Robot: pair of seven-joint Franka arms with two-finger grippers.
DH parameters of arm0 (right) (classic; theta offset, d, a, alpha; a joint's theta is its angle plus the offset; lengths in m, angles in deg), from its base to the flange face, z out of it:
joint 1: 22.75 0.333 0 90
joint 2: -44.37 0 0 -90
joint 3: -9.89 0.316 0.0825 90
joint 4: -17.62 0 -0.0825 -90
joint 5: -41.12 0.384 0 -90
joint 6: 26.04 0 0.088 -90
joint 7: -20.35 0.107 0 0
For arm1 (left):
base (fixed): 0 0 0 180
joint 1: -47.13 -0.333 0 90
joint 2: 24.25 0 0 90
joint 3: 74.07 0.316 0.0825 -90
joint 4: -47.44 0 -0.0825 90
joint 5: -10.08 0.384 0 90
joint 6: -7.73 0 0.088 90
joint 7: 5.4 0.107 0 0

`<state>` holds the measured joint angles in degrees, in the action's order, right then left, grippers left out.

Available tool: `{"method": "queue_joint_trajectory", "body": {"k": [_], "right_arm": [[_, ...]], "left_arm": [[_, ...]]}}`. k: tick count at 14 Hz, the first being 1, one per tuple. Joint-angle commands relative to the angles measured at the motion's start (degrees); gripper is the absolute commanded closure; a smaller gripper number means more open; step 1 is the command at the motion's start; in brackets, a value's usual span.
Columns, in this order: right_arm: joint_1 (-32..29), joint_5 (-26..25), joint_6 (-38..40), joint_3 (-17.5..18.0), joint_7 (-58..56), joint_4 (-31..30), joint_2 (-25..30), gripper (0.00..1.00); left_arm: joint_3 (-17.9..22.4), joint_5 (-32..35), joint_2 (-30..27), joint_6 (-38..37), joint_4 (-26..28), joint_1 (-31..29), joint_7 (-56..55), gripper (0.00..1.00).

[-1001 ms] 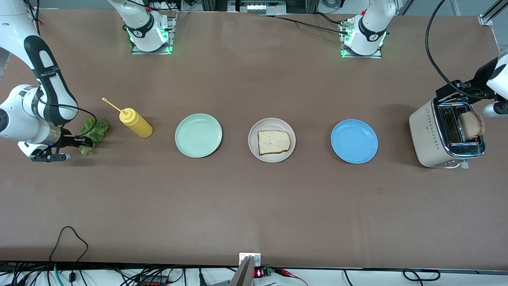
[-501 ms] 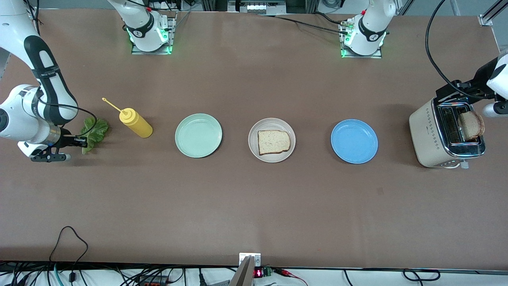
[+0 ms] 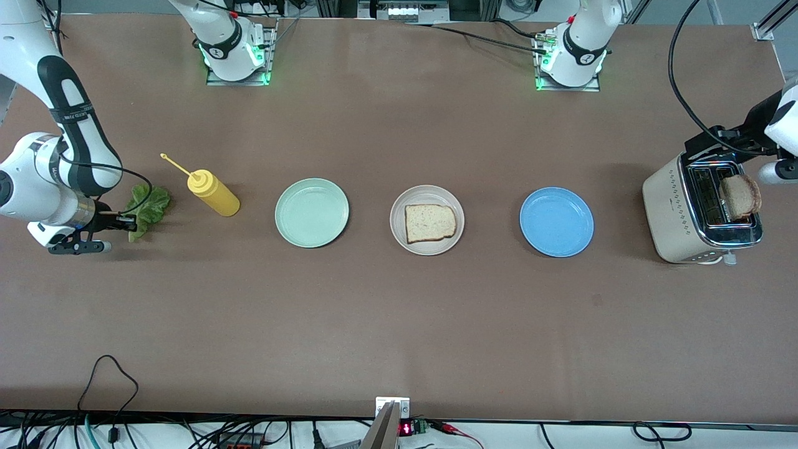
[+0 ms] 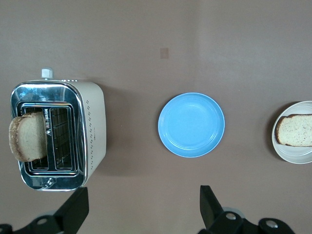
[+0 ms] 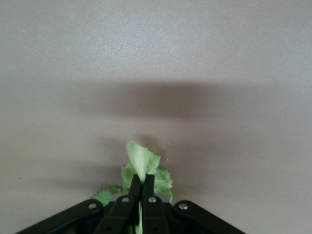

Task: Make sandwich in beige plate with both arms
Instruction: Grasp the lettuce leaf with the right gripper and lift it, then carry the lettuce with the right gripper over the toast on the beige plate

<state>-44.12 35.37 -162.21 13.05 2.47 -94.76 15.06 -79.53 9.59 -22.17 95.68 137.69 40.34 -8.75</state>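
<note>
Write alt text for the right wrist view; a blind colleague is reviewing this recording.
The right gripper is shut on a ruffled green lettuce leaf, its two black fingers pinching the leaf's edge. The leaf sticks out past the fingertips over the bare brown table.

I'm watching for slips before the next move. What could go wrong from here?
The right gripper is shut on only a thin edge of the lettuce leaf, so the leaf might tear or slip when lifted. The mustard bottle lies beside the leaf and could be bumped on the way to the beige plate.
</note>
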Motion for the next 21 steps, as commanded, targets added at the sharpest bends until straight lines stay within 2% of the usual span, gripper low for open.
{"method": "queue_joint_trajectory", "body": {"k": [1,9,15,16,18,20,21], "right_arm": [[-1.05,-0.93,3.61,0.62,-2.94,-0.83,3.89,1.00],[-1.75,-0.50,17.50,0.71,-8.30,-0.12,14.26,1.00],[-1.05,0.38,30.76,1.06,-12.18,3.39,21.39,1.00],[-0.79,2.73,34.62,1.15,-12.18,5.40,22.09,1.00],[1.75,7.49,41.84,1.15,-10.35,10.05,22.27,1.00],[4.82,8.03,45.28,1.59,-2.90,12.44,22.54,1.00],[6.23,8.47,46.08,2.90,1.57,13.32,22.54,1.00]], "left_arm": [[-0.17,-0.03,-0.40,0.03,0.37,-0.41,0.36,0.00],[-0.26,-0.03,-0.40,0.03,0.37,-0.41,0.36,0.00],[-0.26,-0.03,-0.40,0.03,0.29,-0.41,0.36,0.00],[-0.26,-0.03,-0.40,0.03,0.29,-0.41,0.36,0.00],[-0.17,-0.03,-0.40,0.03,0.29,-0.50,0.36,0.00],[-0.26,-0.03,-0.49,0.03,0.29,-0.50,0.36,0.00],[-0.26,-0.03,-0.49,-0.05,0.29,-0.50,0.36,0.00]]}}
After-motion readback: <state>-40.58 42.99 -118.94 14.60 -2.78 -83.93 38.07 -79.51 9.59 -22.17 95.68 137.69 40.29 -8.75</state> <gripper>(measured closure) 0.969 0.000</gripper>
